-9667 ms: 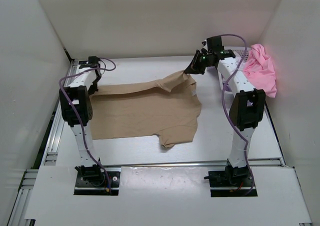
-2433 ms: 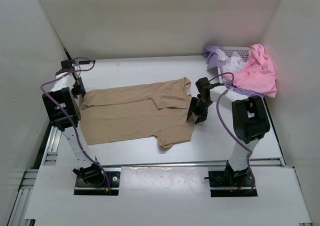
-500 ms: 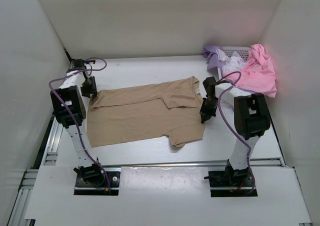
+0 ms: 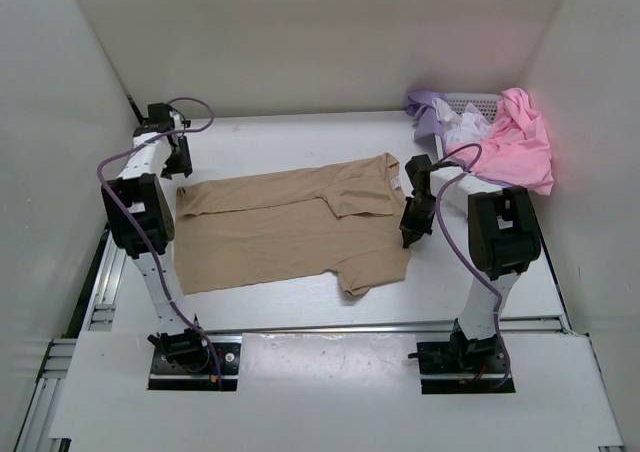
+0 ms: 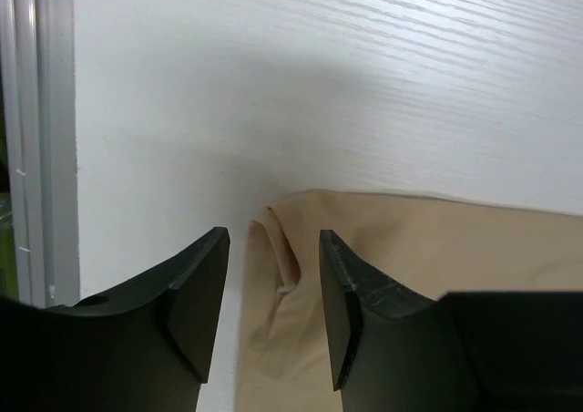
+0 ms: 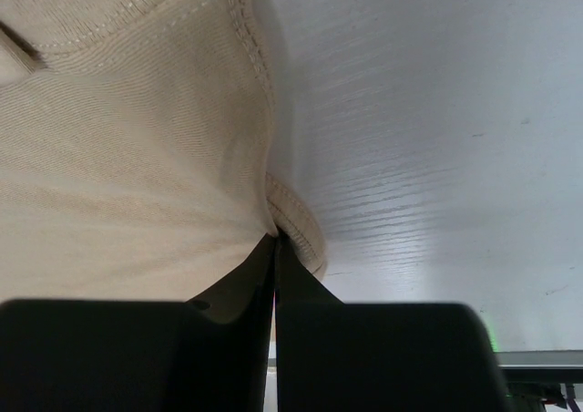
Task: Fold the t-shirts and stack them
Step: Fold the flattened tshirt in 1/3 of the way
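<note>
Your tan shirt (image 4: 290,232) lies partly folded in the middle of the table (image 4: 300,142). Your right gripper (image 6: 275,243) is pinched tight on its right-hand hem. Your left gripper (image 5: 273,239) hangs over the shirt's far left corner, jaws parted, holding nothing. The pink shirt (image 4: 520,137), white shirt (image 4: 465,125) and lavender shirt (image 4: 428,107) are heaped at the basket (image 4: 482,99), far right.

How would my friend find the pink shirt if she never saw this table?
Go to the table's far right corner, where a white mesh basket sits. The pink t-shirt hangs over its right side. It's the only pink cloth; its neighbours are a lavender t-shirt and a white t-shirt.
</note>
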Tool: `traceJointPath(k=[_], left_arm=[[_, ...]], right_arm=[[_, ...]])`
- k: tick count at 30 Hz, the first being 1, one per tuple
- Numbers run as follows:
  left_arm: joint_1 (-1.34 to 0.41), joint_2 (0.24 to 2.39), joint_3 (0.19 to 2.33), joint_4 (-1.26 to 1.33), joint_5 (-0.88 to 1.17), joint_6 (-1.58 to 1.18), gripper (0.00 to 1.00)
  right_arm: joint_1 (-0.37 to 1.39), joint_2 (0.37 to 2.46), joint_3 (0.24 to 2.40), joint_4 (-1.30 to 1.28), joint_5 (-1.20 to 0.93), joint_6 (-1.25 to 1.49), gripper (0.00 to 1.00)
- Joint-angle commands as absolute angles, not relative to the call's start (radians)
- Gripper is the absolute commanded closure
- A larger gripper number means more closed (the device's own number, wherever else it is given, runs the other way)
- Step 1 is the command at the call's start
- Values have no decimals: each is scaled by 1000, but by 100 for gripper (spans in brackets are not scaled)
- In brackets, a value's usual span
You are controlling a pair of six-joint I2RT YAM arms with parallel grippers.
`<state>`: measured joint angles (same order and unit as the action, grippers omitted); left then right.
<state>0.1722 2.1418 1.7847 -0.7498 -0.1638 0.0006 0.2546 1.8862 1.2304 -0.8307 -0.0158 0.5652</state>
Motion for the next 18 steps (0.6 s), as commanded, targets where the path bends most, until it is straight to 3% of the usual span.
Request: traceJointPath(k=[1, 4, 12, 18], left_arm=[[195, 2037, 1761, -765, -54, 0, 46], [219, 2060, 1756, -833, 96, 0, 51], [252, 2250, 1879, -931, 32, 0, 53], [252, 2226, 1882, -940, 83, 0, 53]], right_arm=[[255, 1845, 1243, -861, -6, 540, 100], [264, 1845, 1243, -851, -6, 522, 100], [273, 1827, 1232, -810, -15, 512, 100], [273, 1827, 1181, -801, -6, 502, 100]])
